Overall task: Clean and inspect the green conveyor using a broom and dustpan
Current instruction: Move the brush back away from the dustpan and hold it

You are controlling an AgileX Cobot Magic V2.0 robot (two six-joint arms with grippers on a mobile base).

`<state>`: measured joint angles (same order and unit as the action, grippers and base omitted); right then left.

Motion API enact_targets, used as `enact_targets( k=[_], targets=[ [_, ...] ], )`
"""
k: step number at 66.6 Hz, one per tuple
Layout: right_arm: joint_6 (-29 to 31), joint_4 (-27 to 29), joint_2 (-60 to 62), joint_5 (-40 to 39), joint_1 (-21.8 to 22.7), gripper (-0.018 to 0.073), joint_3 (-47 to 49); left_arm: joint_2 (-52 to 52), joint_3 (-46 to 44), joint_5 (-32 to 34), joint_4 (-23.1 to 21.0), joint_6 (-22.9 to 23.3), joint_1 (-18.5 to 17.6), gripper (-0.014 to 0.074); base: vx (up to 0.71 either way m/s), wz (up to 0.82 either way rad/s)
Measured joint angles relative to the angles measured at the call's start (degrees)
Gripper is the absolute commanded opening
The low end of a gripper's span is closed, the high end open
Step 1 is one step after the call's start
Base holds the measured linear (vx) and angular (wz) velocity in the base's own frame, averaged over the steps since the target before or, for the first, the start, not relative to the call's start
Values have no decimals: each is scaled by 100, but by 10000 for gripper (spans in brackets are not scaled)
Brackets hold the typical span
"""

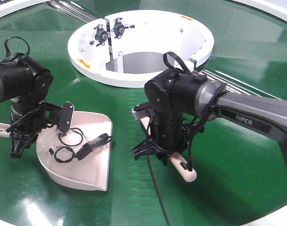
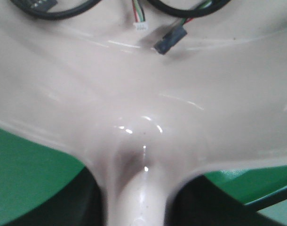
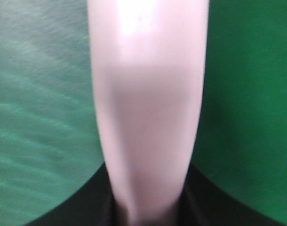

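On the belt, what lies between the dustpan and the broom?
Nothing. In the exterior front-facing view, only a bare strip of the green conveyor separates the dustpan from the broom.

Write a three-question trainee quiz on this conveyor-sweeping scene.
1. True or false: the wide pale beige plastic dustpan is empty.
2. What does the right gripper clamp? A) the slim pale beige plastic broom B) the dustpan C) nothing
3. Fill in: the dustpan's handle is held by the ___ gripper.
Key: 1. False; it holds black cable loops and a small dark connector. 2. A. 3. Left; the left gripper grips it.
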<state>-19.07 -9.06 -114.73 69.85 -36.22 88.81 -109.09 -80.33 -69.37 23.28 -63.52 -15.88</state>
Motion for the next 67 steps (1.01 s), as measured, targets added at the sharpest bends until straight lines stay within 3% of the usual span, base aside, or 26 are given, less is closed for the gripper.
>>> enact_targets(
  k=[14, 26, 50, 67],
  targets=[
    [0, -178, 85, -48, 61, -4, -193, 0, 0, 0, 0, 0, 0, -6, 0, 0],
    [135, -118, 501, -490, 463, -4, -982, 0, 0, 0, 0, 0, 0, -6, 0, 0],
    [843, 527, 1300, -1502, 1517, -1, -2421, 0, 0, 0, 0, 0, 0, -6, 0, 0],
    [1040, 717, 1315, -1873, 1646, 17, -2750, 0, 0, 0, 0, 0, 0, -6, 0, 0]
  ],
)
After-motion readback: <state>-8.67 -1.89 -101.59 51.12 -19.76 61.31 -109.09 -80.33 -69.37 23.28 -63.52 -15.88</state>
